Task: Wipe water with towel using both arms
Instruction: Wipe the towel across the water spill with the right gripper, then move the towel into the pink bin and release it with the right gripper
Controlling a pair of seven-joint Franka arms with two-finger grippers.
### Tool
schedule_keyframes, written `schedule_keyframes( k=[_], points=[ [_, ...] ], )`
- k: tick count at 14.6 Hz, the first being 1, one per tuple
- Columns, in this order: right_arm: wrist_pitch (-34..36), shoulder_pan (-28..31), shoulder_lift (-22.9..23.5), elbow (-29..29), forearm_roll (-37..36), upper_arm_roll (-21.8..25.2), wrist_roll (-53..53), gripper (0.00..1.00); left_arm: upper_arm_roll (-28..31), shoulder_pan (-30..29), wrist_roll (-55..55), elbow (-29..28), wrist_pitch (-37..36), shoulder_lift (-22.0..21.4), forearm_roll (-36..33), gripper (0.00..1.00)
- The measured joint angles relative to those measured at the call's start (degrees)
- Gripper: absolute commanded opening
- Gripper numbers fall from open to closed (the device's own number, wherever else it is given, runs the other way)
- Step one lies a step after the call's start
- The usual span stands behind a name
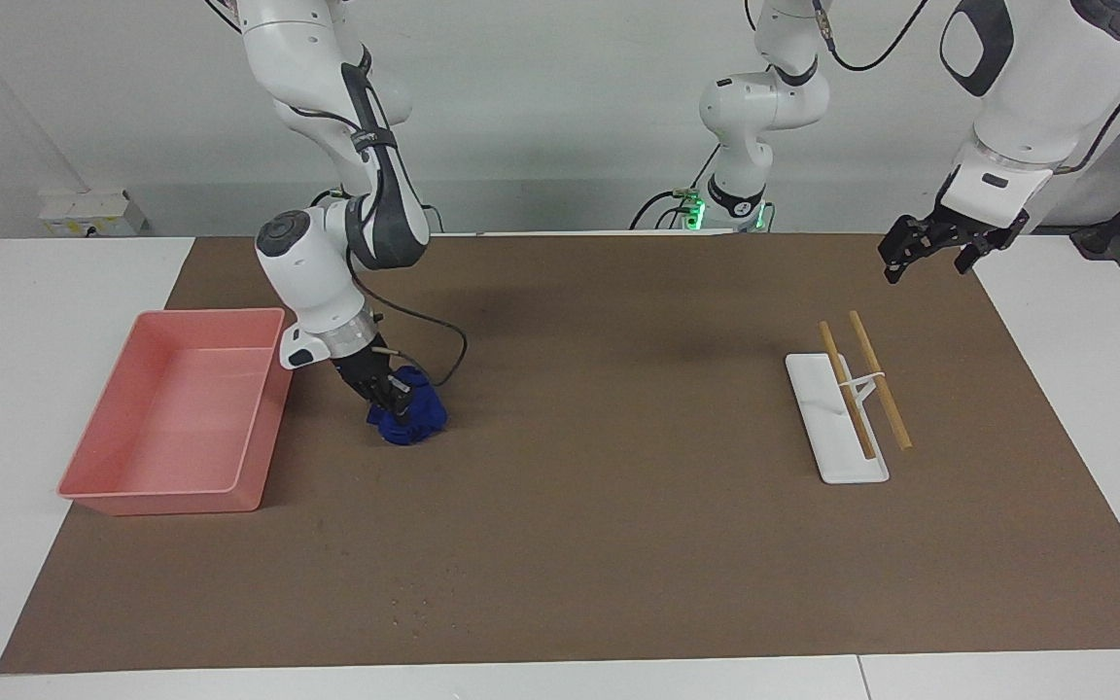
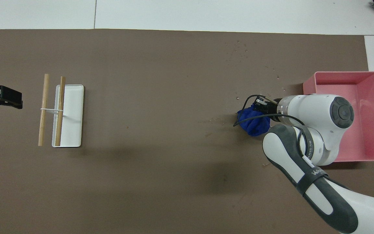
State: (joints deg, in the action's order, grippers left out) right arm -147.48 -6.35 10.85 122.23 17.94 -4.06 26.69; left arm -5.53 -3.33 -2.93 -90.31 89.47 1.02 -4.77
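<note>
Towel (image 1: 410, 416) being gripped by right hand (image 1: 391, 393) on tabletop (image 1: 618, 544); water specks (image 1: 409, 603) lying farther from robots. Left hand (image 1: 939, 255) being held spread, waiting.

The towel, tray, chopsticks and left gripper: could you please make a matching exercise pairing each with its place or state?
Things:
1. towel
2. tray
3. chopsticks
4. left gripper

Places or states:
A. up in the air at the left arm's end, holding nothing
B. leaning on a white rest
C. pink, at the right arm's end of the table
D. blue, on the mat under the right gripper

Pairs: 1-D, 2-C, 3-B, 4-A
</note>
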Motion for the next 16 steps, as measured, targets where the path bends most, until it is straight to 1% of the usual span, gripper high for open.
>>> schedule_keyframes(
  k=[3, 4, 6, 9, 12, 14, 16],
  points=[
    [0.31, 0.37, 1.81, -6.69, 0.0, 0.13, 0.5, 0.0, -0.06, 0.1, 0.1, -0.08, 0.0, 0.0, 0.0, 1.0],
    [1.49, 0.6, 1.85, -8.46, 0.0, 0.18, 0.52, 0.0, -0.08, 0.11, 0.2, -0.08, -0.04, -0.01, 0.0, 1.0],
    [6.27, 1.15, 0.57, -11.06, 0.0, 0.51, 0.52, 0.0, -0.07, 0.11, 0.71, -0.08, -0.13, -0.06, 0.0, 1.0],
    [17.08, 4.55, -5.29, -12.76, -0.01, 0.81, 0.38, 0.0, -0.07, 0.11, 0.98, -0.07, -0.03, -0.1, 0.0, 1.0],
    [27.55, 10.09, -12.46, -12.82, -0.43, 1.04, -3.51, 0.0, -0.1, 0.28, 1.26, -0.08, 0.04, -0.11, 0.0, 1.0],
    [31.93, 14.02, -15.01, -12.65, -1.96, 1.18, -7.19, 0.0, -0.1, 0.43, 1.68, -0.09, 0.04, -0.11, 0.13, 1.0],
    [33.37, 17.3, -15.4, -12.09, -5.91, 1.29, -10.12, 0.0, -0.1, 0.55, 1.78, -0.1, 0.21, -0.11, 0.27, 1.0]
  ],
)
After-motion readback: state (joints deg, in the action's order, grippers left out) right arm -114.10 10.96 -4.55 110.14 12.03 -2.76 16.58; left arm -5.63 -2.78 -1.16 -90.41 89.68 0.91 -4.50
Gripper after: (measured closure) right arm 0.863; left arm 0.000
